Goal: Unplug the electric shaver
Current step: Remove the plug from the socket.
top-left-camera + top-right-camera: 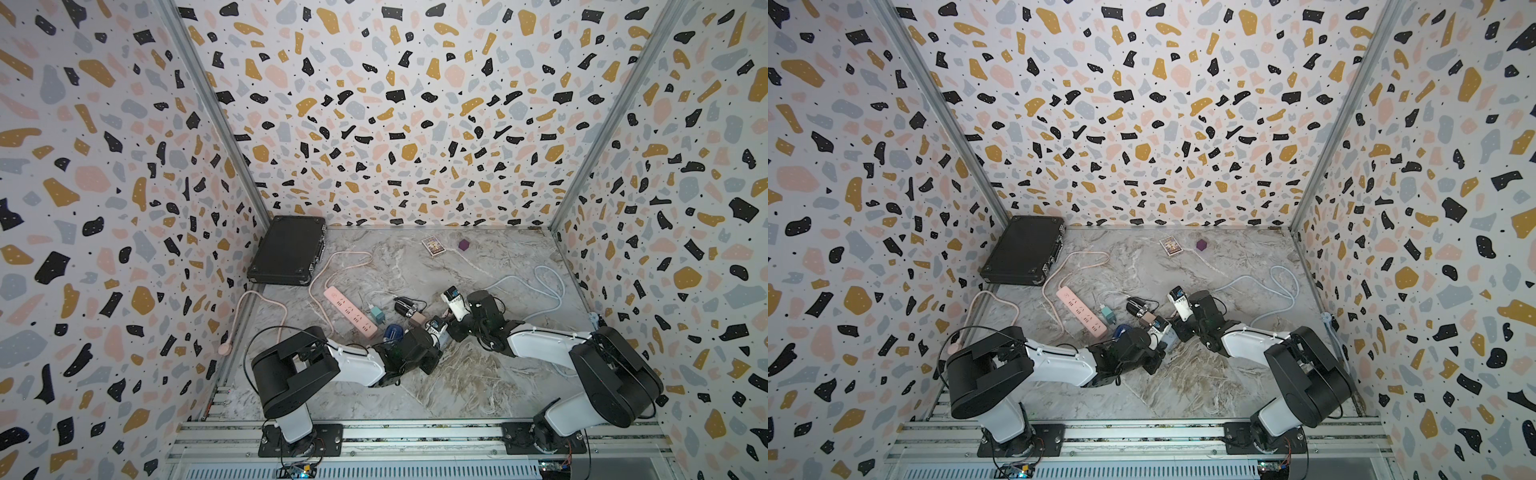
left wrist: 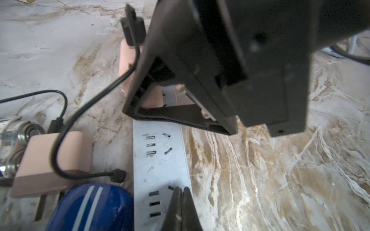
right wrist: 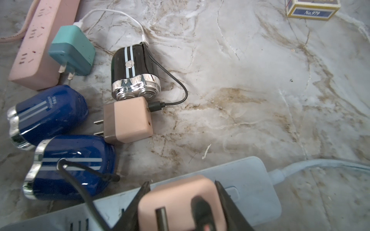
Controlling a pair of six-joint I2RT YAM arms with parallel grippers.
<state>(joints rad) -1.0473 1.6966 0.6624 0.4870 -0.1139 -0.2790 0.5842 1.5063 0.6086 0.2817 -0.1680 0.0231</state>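
Note:
A blue electric shaver [image 3: 74, 166] lies on the marble table, and its black cable [image 3: 80, 186] runs to a pink adapter [image 3: 180, 202]. That adapter stands on the pale blue power strip [image 3: 246, 186]; its prongs are hidden. My right gripper [image 3: 182, 183] is shut on the pink adapter, one finger on each side. My left gripper [image 2: 181, 189] is shut with nothing in it, its tips resting on the same strip [image 2: 160, 160] beside the sockets. The shaver [image 2: 90, 208] lies just beside the strip. In a top view the shaver [image 1: 392, 332] sits next to my left wrist.
A second blue shaver [image 3: 46, 114], a black shaver [image 3: 132, 68], a loose pink adapter [image 3: 128, 120] and a teal adapter [image 3: 72, 54] lie close by. A pink power strip [image 1: 351, 311] lies to the left. A black case [image 1: 286, 251], a card box [image 1: 432, 246] and a purple cube [image 1: 464, 245] sit at the back.

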